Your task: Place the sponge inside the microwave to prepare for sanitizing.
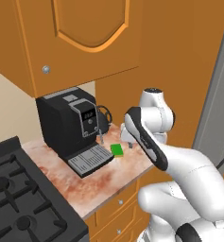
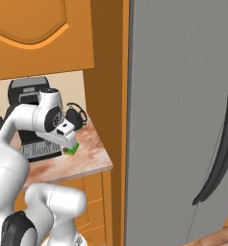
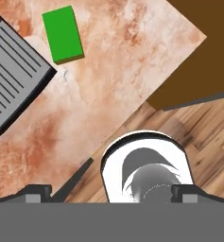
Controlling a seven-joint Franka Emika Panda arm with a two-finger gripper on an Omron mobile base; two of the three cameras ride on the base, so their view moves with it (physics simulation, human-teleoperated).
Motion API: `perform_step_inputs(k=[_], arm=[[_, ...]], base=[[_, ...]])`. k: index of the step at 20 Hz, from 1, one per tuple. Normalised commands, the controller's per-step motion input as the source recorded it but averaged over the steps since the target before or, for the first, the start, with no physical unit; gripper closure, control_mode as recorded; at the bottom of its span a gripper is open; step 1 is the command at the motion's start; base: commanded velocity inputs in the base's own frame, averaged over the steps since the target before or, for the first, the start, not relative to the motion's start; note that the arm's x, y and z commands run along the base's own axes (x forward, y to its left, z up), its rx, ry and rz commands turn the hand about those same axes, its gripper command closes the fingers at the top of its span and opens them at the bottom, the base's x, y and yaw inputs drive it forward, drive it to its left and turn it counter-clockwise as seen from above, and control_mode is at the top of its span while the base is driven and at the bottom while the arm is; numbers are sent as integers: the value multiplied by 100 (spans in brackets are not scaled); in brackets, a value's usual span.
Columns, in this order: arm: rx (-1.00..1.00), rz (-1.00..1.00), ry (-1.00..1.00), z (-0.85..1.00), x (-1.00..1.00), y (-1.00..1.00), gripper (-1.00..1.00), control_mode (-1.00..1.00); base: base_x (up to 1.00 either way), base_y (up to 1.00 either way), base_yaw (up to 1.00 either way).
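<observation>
With the gripper (image 3: pixel 111 191) jaws fully spread and empty, the sponge (image 3: pixel 62 34) lies on the counter (image 3: pixel 108 85) ahead, beside the coffee machine's drip tray (image 3: pixel 14 80), which a misaligned descent risks striking.

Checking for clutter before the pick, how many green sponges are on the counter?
1. The sponge lies flat on the counter, beside the coffee machine's drip tray. Others could be hidden behind the arm.
</observation>
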Motion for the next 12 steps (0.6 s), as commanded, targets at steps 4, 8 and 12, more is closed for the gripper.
perform_step_inputs(k=[4,8,12], arm=[[0,0,7,-24,27,11,-100,-100],[0,1,0,-13,44,8,-100,-100],[0,5,0,-7,44,0,-100,-100]], base=[[0,0,0],[0,0,0],[0,0,0]])
